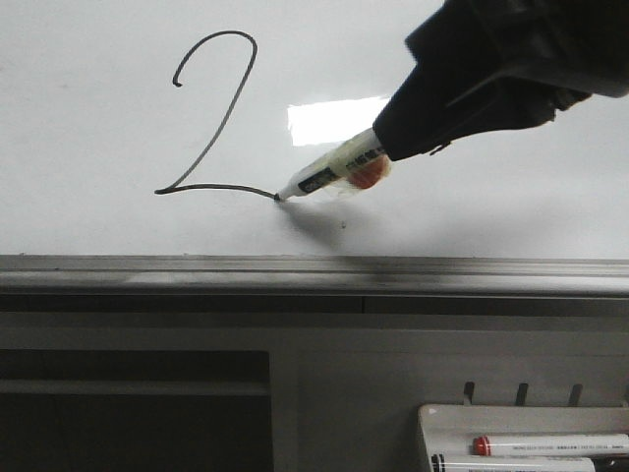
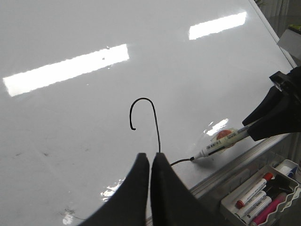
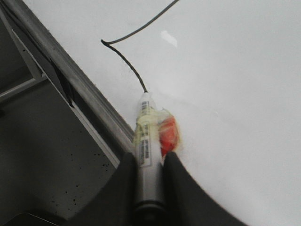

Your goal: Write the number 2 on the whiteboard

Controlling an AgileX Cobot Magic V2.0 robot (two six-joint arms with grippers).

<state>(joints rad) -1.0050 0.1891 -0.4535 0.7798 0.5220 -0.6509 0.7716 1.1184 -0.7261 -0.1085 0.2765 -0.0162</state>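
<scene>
Looks like an office or classroom-type room: large glossy whiteboard (image 1: 472, 226) with grey metal rail (image 1: 314, 277) along its lower edge, ceiling-light reflections on it, white marker tray (image 1: 462, 418) of markers below its lower right corner.

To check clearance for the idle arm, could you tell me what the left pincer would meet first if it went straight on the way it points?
Most likely the whiteboard itself: the shut left pincer aims at its surface near the lower stroke of the number 2. Depth is unclear, but nothing lies between.
</scene>
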